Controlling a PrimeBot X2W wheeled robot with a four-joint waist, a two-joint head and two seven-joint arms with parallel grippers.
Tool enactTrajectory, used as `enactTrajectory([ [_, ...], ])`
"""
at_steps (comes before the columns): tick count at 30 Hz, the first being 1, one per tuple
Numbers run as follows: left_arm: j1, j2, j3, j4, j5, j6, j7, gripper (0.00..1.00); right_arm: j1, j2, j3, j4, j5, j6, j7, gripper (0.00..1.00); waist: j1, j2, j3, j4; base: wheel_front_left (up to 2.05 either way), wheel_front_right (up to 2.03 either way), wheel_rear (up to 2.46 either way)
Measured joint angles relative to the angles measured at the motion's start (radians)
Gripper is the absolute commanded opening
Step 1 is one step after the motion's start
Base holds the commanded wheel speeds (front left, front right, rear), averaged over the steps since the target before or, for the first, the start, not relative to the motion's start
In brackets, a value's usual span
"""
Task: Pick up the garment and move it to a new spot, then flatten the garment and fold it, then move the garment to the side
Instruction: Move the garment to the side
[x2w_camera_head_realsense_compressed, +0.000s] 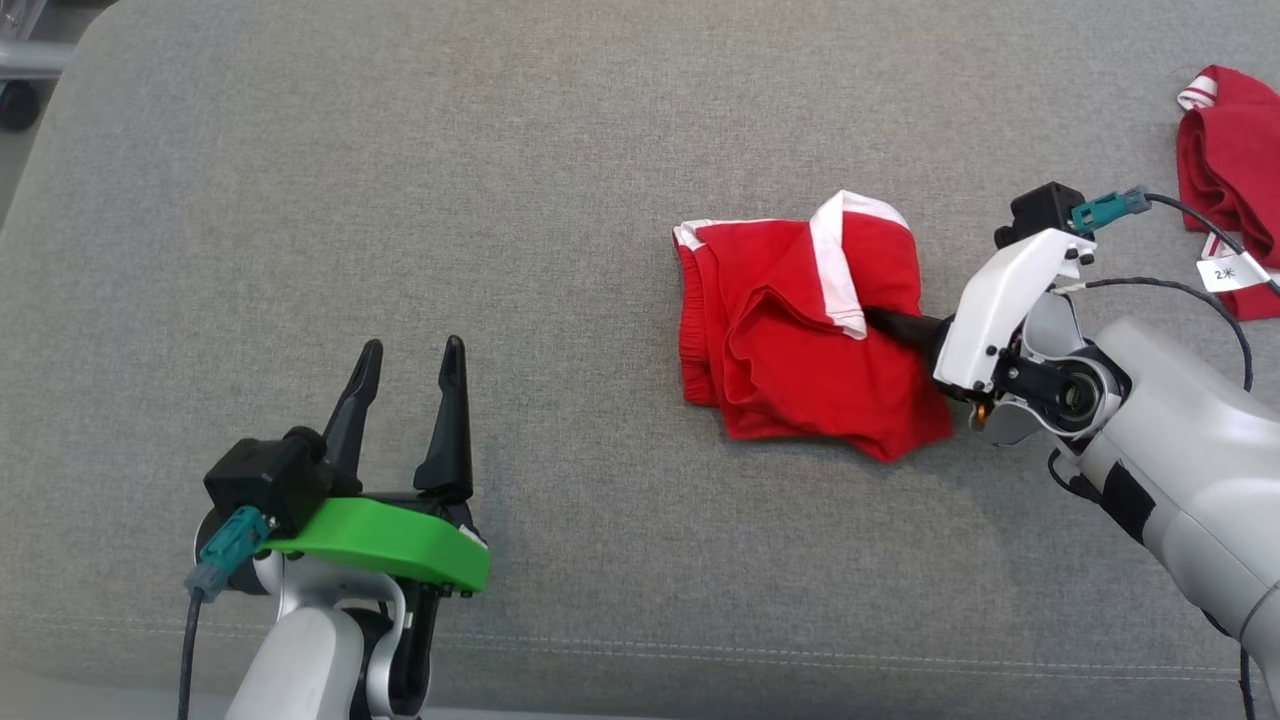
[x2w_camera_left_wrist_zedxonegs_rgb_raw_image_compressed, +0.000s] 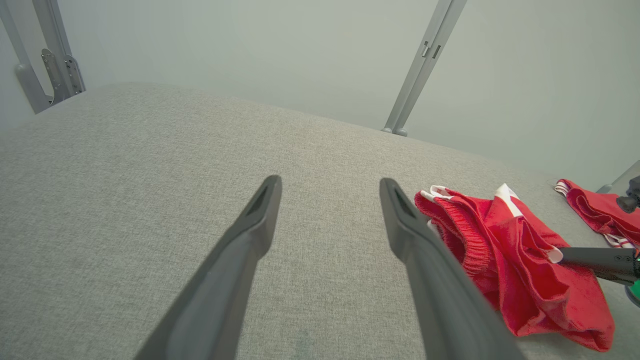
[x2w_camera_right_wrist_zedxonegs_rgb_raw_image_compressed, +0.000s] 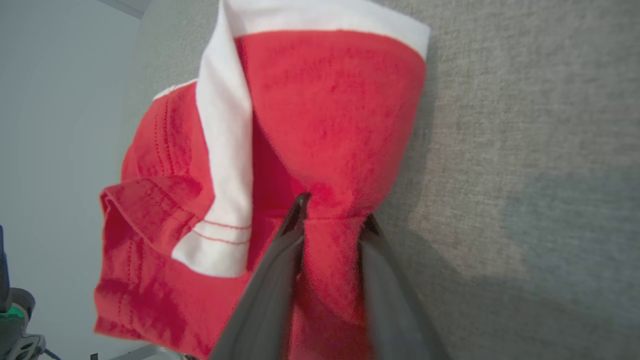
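The step in hand looks to be the pick-up. To do it well, the left tool, at the near left above the grey fabric-covered surface, is best held out of the way until the cloth needs spreading. The lift should go straight up until the whole bundle hangs clear. The carry should then be slow, since a pinch on one fold can slip and loose layers may drag. The crumpled red cloth garment with white trim lies right of centre on the surface, bunched in several layers, with a white band folded across its top.

The left tool stands wide open with nothing between its two dark fingers, well apart from the garment. The right tool reaches in from the right and pinches a gathered fold at the garment's right edge. Its fingers are drawn partway together with red cloth packed between them. At the far right lies a second red-and-white cloth piece, which the carry should avoid.
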Motion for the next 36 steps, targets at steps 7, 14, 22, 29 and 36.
enactTrajectory([
  [7,0.001,-0.001,0.025,0.016,0.000,0.000,-0.013,1.00,-0.018,-0.012,0.008,0.003,-0.044,0.006,-0.035,0.00,0.0000,0.0000,-0.018,-0.004,0.00,0.00,0.00],
  [14,0.008,-0.001,0.034,0.022,0.000,0.000,-0.013,1.00,-0.115,-0.073,0.062,-0.019,-0.156,0.006,-0.036,0.00,0.0000,0.0000,-0.040,-0.031,0.00,0.00,0.00],
  [22,0.016,-0.001,0.029,0.014,0.006,0.000,-0.009,1.00,-0.230,-0.160,0.169,-0.024,-0.320,0.014,0.015,0.00,0.0000,0.0000,-0.053,-0.066,0.00,0.00,0.00],
  [29,0.016,-0.002,0.020,0.006,0.007,0.000,-0.002,1.00,-0.244,-0.158,0.165,-0.028,-0.315,0.014,0.046,0.00,0.0000,0.0000,-0.052,-0.076,0.00,0.00,0.00],
  [36,0.016,-0.002,0.036,-0.004,0.015,0.000,0.003,1.00,-0.334,-0.194,0.164,-0.050,-0.321,0.014,0.097,0.00,0.0000,0.0000,-0.037,-0.088,0.00,0.00,0.00],
])
